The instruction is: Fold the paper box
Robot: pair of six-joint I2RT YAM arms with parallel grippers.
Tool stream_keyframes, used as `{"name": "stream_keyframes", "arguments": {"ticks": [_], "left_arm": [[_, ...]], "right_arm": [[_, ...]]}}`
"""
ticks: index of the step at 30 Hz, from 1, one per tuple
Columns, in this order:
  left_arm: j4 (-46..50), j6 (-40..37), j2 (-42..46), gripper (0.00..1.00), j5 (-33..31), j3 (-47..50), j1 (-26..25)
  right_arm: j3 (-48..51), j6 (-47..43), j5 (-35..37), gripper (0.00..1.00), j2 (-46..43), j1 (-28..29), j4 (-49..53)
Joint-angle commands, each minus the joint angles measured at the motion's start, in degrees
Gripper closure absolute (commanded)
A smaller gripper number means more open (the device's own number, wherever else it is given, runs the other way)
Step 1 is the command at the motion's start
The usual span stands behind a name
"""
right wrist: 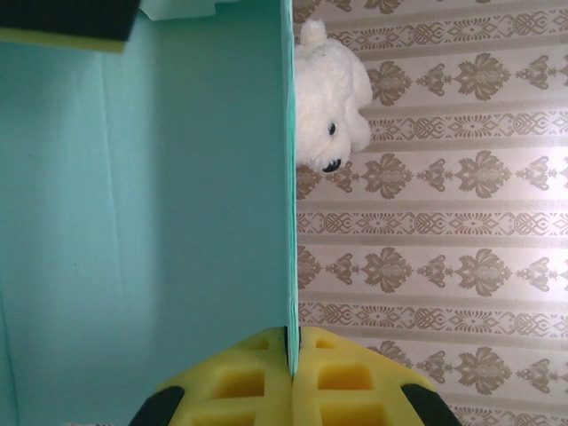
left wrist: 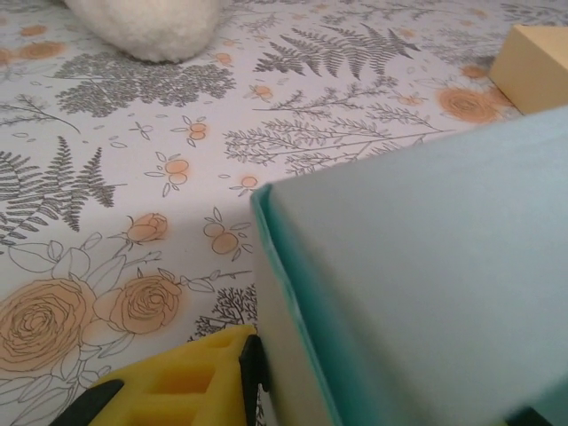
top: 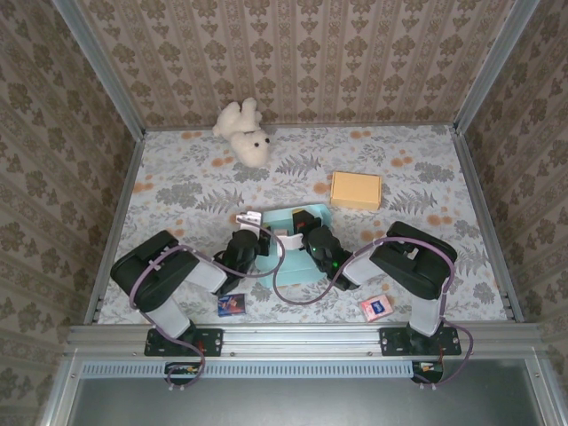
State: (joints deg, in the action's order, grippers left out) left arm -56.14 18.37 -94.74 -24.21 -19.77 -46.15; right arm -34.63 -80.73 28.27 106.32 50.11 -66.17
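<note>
I am seeing the teal paper box [top: 295, 268] just beside the yellow box [top: 356, 189], on its near-left side, with 1 wall standing up. My right gripper [right wrist: 292, 353] is clenching this wall's edge. For the left gripper [top: 250, 232], I cannot tell. I am judging that most folds are not yet done.

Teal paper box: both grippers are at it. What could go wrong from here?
1. The right gripper is shut on one thin panel edge of the teal paper box; a hard pull could crease or tear it.
2. The left gripper has a yellow finger beside the box's corner wall; the wall might slip away from it.
3. A purple cable loops beside the box and may snag.
</note>
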Motion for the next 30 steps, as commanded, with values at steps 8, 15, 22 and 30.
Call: {"name": "stream_keyframes", "arguments": {"ticks": [8, 15, 22, 30], "left_arm": [[3.2, 4.5, -2.2, 0.81, -17.4, -2.6, -1.0], [27.3, 16.1, 1.7, 1.00, -29.8, -6.8, 0.3], [42.2, 24.0, 1.2, 1.00, -35.8, -11.3, 1.2], [44.4, 23.2, -1.9, 0.98, -35.7, -14.3, 1.1]], "right_arm": [[1.1, 3.1, -2.1, 1.00, -0.4, 0.1, 6.5], [1.1, 4.5, -1.0, 1.00, -1.5, -0.4, 7.1], [0.9, 5.3, -0.5, 1.00, -1.7, -0.7, 7.6], [0.7, 5.9, -0.7, 1.00, -1.7, -0.7, 8.3]]}}
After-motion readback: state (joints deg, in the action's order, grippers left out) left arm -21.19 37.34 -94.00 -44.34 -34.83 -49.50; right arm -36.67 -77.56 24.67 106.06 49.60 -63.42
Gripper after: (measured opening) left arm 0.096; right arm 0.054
